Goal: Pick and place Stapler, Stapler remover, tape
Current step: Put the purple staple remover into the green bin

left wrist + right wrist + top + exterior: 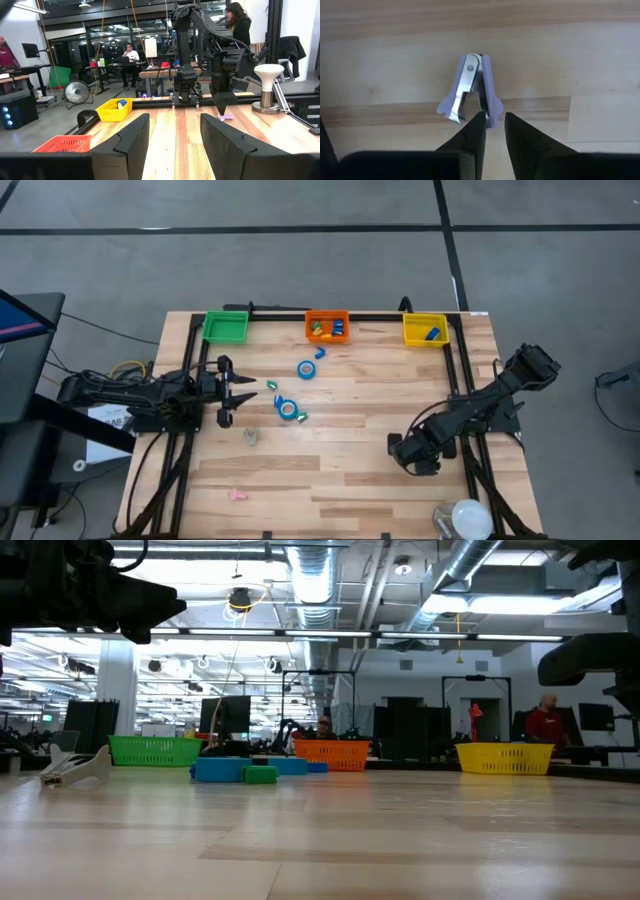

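A lavender stapler remover (470, 92) lies flat on the wooden table. My right gripper (494, 125) points down at its open jaw end and is still part open above it. In the high view my right gripper (415, 458) hides the remover; the left wrist view shows the remover (226, 117) under its fingertips. Two blue tape rolls (306, 368) (287, 408) and small green staplers (272, 384) (301, 417) lie at mid-table. My left gripper (235, 392) hovers level at the left, open, holding nothing. My right gripper hovers over one lavender arm of the remover (491, 112), near its flared free end, its two fingers part open. The fingers come from above, pointing down. The remover lies flat on the table.
Green (226, 327), orange (327, 327) and yellow (425, 329) bins stand along the far edge. A grey remover (251, 437) and a pink one (237, 495) lie toward the near left. A white round lamp (468, 518) stands at the near right corner.
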Tool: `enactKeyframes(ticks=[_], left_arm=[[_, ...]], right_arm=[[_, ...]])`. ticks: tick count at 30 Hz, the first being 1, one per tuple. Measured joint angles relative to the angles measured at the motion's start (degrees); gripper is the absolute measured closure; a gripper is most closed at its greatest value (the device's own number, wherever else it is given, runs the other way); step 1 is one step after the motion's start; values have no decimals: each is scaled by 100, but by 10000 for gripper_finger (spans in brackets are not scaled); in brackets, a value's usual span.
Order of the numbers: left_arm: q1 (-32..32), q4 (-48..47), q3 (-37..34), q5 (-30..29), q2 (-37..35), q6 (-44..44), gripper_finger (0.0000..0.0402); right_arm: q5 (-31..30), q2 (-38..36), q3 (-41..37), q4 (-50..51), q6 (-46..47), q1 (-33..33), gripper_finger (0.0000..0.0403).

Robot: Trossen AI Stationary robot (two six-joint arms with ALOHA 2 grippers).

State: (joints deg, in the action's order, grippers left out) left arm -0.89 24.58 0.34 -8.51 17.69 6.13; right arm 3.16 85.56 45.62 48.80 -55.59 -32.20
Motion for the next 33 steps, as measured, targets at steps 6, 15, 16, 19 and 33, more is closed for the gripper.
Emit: enactKeyframes(ticks=[6,15,16,19,33], left_arm=[[-2,0,0,-1,0,0,234],[-1,0,0,-2,0,0,234],[0,0,0,-2,0,0,234],[-2,0,0,0,0,0,234],[-1,0,0,-2,0,0,234]], right_arm=[[0,0,1,-20,9,-86,338],[-2,0,1,-230,15,-84,338],[-2,0,1,-231,15,-84,338],[-2,0,0,-234,15,-80,338],[-8,-2,-102,-292,-137,-84,349]])
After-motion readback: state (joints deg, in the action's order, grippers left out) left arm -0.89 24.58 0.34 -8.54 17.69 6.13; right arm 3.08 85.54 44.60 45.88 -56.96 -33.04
